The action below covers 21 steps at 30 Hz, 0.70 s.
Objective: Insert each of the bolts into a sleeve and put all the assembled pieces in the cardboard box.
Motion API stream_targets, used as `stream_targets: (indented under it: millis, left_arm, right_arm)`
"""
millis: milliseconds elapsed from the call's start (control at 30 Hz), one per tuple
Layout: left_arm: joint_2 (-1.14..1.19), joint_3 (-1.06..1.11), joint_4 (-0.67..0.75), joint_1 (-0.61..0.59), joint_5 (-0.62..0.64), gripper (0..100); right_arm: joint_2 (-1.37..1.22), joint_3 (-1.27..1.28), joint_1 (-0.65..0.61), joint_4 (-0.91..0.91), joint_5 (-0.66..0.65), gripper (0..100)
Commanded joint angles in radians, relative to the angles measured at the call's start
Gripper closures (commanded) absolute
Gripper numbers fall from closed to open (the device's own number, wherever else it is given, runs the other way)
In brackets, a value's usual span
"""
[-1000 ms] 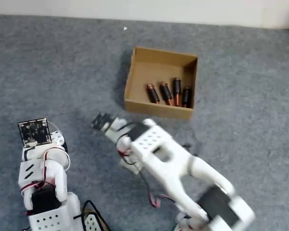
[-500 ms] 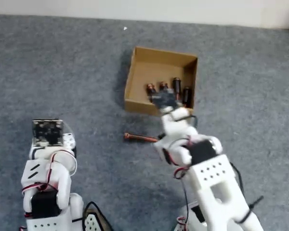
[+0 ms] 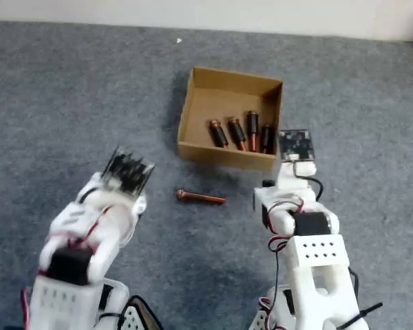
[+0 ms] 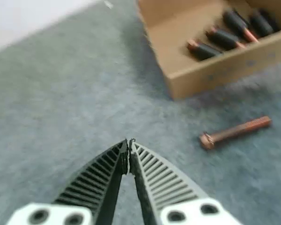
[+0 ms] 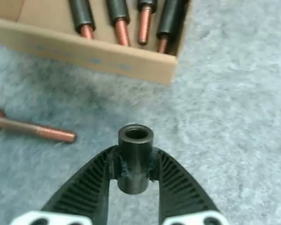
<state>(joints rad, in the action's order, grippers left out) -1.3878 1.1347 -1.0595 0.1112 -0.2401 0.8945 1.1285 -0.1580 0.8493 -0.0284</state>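
by the cardboard box point(image 5: 98, 58), right fingers point(image 5: 91, 183) have swung back clutching a sleeve point(image 5: 135, 157).

Four assembled pieces point(image 3: 236, 131) lie in the cardboard box point(image 3: 213, 152); a bolt point(image 3: 201, 198) lies on the carpet point(image 3: 89, 89) just before it.

Open cardboard box point(image 3: 224, 157) seen upper centre, four sleeved bolts point(image 3: 239, 133) laid side by side inside. Bare copper bolt point(image 3: 201, 197) left lying flat just below box. One black sleeve point(image 5: 136, 139) clamped upright in right gripper point(image 5: 134, 157).
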Motion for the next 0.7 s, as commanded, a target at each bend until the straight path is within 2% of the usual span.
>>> stream_targets:
  millis: [0,67,267,533,667]
  left_arm:
    - [0.341,-0.189,-0.003,0.094,-0.003,95]
    - [0.467,-0.245,-0.003,0.136,0.064,95]
    - [0.777,-0.423,-0.003,0.236,0.488,95]
    - [1.061,-0.558,0.002,0.300,0.694,99]
    - [1.175,-0.585,0.000,0.295,0.927,99]
  right_arm:
    - [0.028,-0.012,0.050,-0.031,0.032,99.4]
    - [0.030,-0.013,0.065,-0.033,0.037,99.4]
    - [0.036,-0.008,0.074,-0.044,0.041,99.4]
    - [0.035,-0.004,0.074,-0.065,0.041,99.4]
    - [0.036,-0.004,0.074,-0.065,0.038,99.4]
